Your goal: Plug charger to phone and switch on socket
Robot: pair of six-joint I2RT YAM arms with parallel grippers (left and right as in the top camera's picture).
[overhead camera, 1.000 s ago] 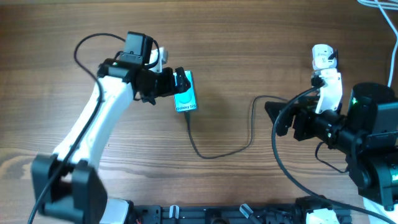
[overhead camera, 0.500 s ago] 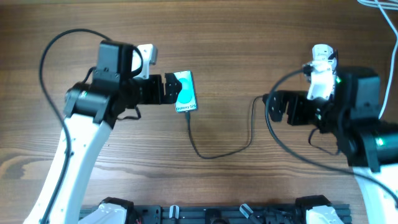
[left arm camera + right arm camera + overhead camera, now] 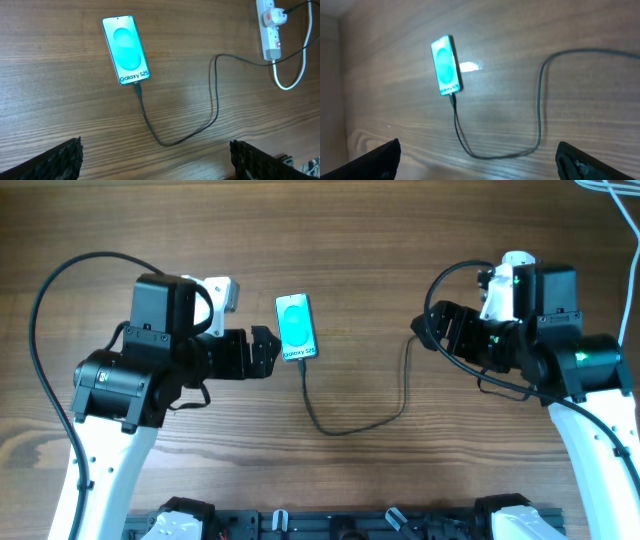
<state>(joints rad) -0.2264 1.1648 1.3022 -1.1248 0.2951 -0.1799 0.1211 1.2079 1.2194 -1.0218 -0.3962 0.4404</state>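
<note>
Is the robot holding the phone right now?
No, the phone lies on the table, left hand and right hand both open, apart from it.

Phone (image 3: 296,327) flat on table (image 3: 360,230), left of centre, long axis running front to back. Charger (image 3: 330,428) tip meets the phone's near end. The cable runs toward the front edge, bends right, climbs back, then heads right toward socket (image 3: 270,35). Socket sits well right of phone (in the overhead, mostly under the right arm). Thick lead (image 3: 287,87) loops off its near end. Left gripper (image 3: 265,350) just left of phone, apart from it. Right gripper (image 3: 430,330) just right of the cable's rise.
</note>
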